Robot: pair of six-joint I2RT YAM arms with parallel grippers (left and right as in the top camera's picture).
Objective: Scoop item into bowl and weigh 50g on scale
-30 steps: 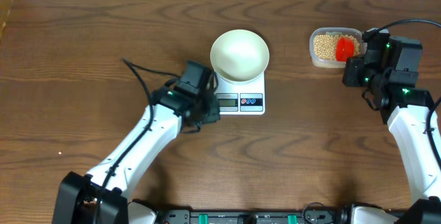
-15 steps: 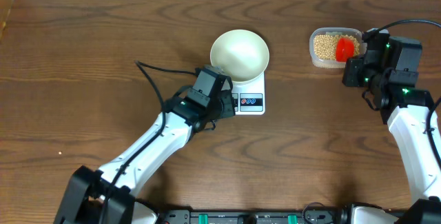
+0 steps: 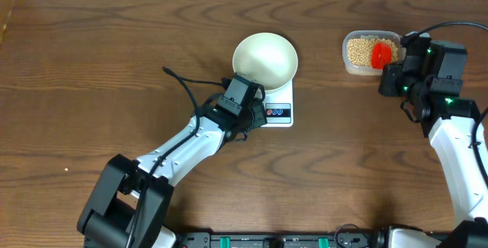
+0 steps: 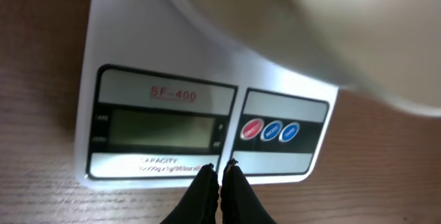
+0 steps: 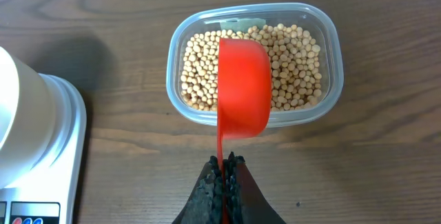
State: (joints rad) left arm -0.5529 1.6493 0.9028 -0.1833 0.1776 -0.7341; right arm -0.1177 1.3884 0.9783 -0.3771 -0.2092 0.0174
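1. Your left tool (image 4: 220, 172) had its two dark tips pressed together with nothing between them.
2. Its tips sat over the front edge of the white scale (image 4: 165, 72), at the gap between the grey display (image 4: 162, 128) and the three round buttons (image 4: 271, 130), one red and two blue. You could not tell whether the tips touched the scale.
3. The cream bowl (image 3: 264, 61) stood on the rear part of the scale, its inside showing plain cream from overhead.
4. Your right tool (image 5: 226, 160) was clamped on the thin handle of the red scoop (image 5: 242, 89).
5. The scoop's cup lay over the tan beans (image 5: 293, 65), which filled a clear tub (image 5: 331, 38) with rounded corners.
6. The tub sat on the wooden counter (image 3: 91, 65), to the right of the scale and well apart from it.
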